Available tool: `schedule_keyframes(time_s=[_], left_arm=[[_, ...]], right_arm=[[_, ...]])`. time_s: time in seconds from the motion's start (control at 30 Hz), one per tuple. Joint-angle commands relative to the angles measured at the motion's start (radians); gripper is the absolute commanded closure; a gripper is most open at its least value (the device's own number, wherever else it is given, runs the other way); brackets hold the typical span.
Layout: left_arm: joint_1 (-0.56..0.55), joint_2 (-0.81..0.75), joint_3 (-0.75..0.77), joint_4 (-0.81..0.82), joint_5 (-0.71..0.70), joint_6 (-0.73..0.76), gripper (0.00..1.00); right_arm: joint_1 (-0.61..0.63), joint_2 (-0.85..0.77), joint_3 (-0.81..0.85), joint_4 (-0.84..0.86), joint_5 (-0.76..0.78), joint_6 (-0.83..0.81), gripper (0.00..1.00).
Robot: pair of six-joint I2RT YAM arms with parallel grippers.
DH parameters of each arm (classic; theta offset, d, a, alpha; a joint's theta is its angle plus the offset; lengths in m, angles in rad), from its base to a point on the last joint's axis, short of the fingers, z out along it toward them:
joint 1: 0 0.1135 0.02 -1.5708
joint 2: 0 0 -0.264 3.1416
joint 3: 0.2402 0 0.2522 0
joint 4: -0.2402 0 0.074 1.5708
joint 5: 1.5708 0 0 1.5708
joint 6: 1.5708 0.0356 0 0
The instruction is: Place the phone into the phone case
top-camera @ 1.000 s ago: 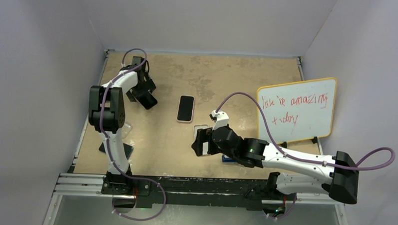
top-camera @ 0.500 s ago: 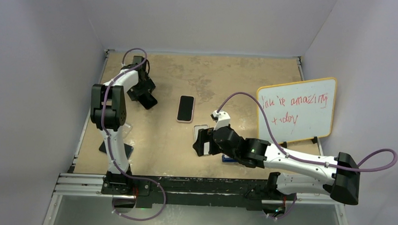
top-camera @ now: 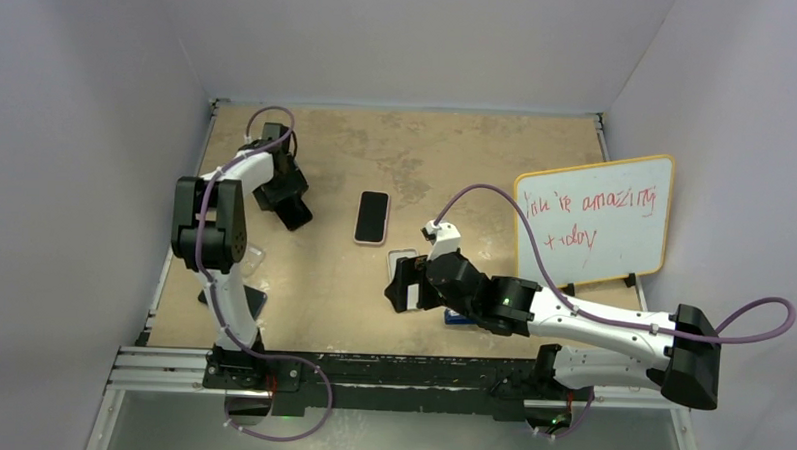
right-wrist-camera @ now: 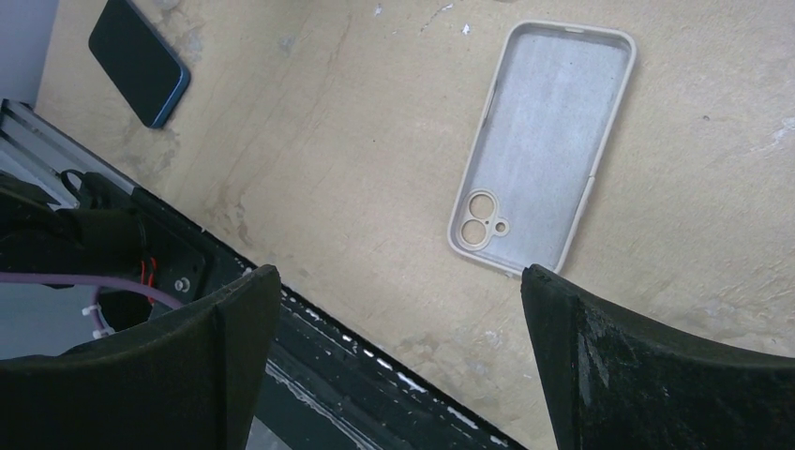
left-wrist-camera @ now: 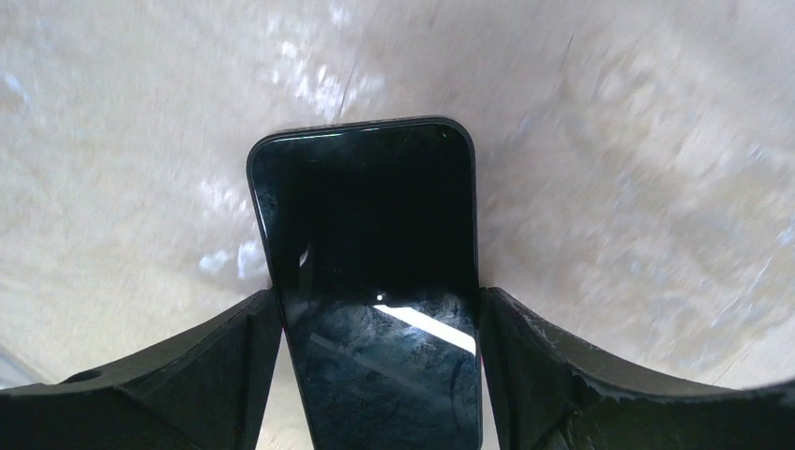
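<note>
- The left fingers [left-wrist-camera: 187, 375] press against the two long edges of the phone [left-wrist-camera: 366, 234], pinching it across its width.
- The phone is a black slab with rounded corners. Its dark, glossy screen faces the wrist camera, with a streak of glare low on the glass.
- Its long axis runs straight out from between the fingers. The rounded far end sticks out past the tips — the near end is cut off at the bottom of the wrist view.
- The table [top-camera: 322, 282] behind it is blurred. From above, the phone is hard to tell from the black fingers.
- A pink-edged phone [top-camera: 372, 216] lies flat, well apart from both sets of fingers.
- The right fingers [right-wrist-camera: 647, 366] are spread wide with nothing between them.
- The phone case [right-wrist-camera: 544, 150] is pale grey-beige and lies hollow side up on the table, beyond the tips and only partly in line with their gap.
- Its long axis slants slightly away from the fingers, and the camera cut-out is at the nearer end. One near corner meets a fingertip's outline, and from above the case is mostly hidden.
- A blue-edged phone [right-wrist-camera: 139, 61] lies far out past the other finger, partly cut off.
</note>
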Motion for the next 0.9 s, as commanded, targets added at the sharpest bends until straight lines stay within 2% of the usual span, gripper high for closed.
schedule_keyframes(time_s=[0.0, 0.4, 0.6, 0.73, 0.87], left_arm=[[0.007, -0.092, -0.148, -0.002, 0.095, 0.037, 0.32], [-0.060, -0.352, -0.476, 0.085, 0.288, 0.044, 0.35], [-0.163, -0.470, -0.626, 0.159, 0.379, -0.015, 0.36], [-0.209, -0.532, -0.706, 0.203, 0.451, -0.059, 0.37], [-0.212, -0.604, -0.789, 0.260, 0.535, -0.092, 0.39]], right_arm=[[0.004, 0.003, -0.001, 0.038, -0.004, 0.020, 0.01], [0.004, 0.052, 0.001, 0.100, -0.069, 0.057, 0.04], [0.003, 0.123, 0.019, 0.147, -0.120, 0.089, 0.06], [0.004, 0.185, 0.036, 0.207, -0.162, 0.118, 0.12], [0.004, 0.245, 0.026, 0.283, -0.207, 0.186, 0.26]])
